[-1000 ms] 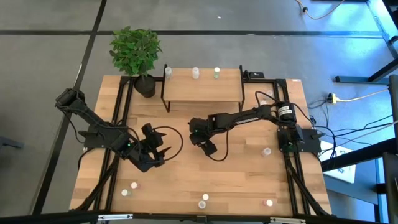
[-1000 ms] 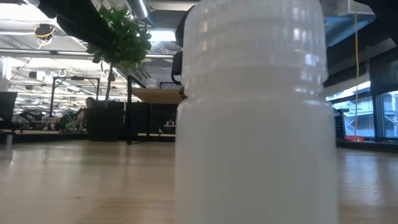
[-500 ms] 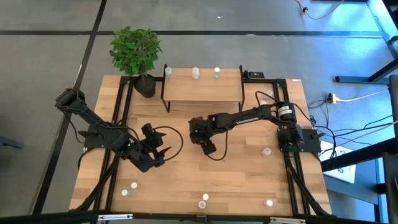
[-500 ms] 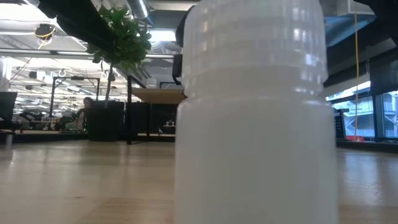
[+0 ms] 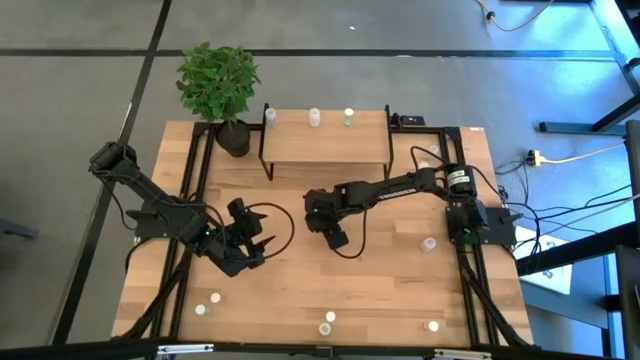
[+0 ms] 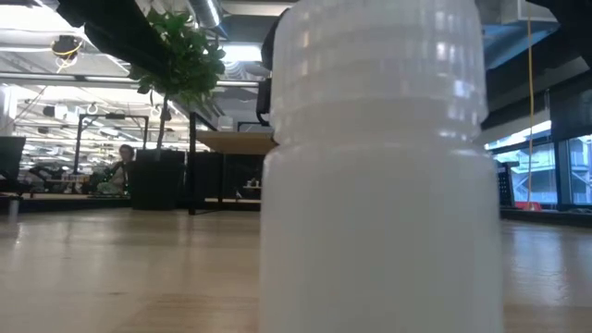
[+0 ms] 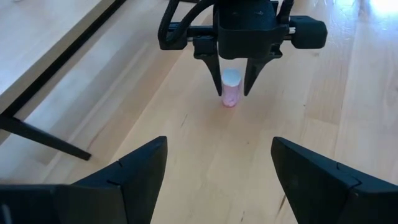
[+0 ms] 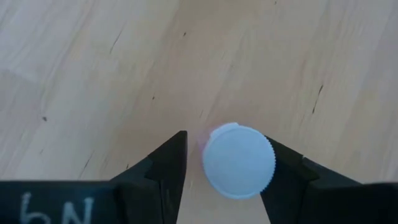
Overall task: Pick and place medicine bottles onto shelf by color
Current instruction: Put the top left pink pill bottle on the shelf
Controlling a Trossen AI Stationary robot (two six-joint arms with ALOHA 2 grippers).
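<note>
We see the pink bottle (image 7: 231,88) standing upright mid-surface between our right gripper's (image 7: 235,73) fingers, which straddle it from above without clamping yet, while the left gripper (image 5: 250,240) waits released, farther left.

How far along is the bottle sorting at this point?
Three bottles stand on the shelf. The right gripper straddles a pink bottle upright on the table, not yet lifted. The left gripper waits, open. About six bottles remain along the table's edges.
</note>
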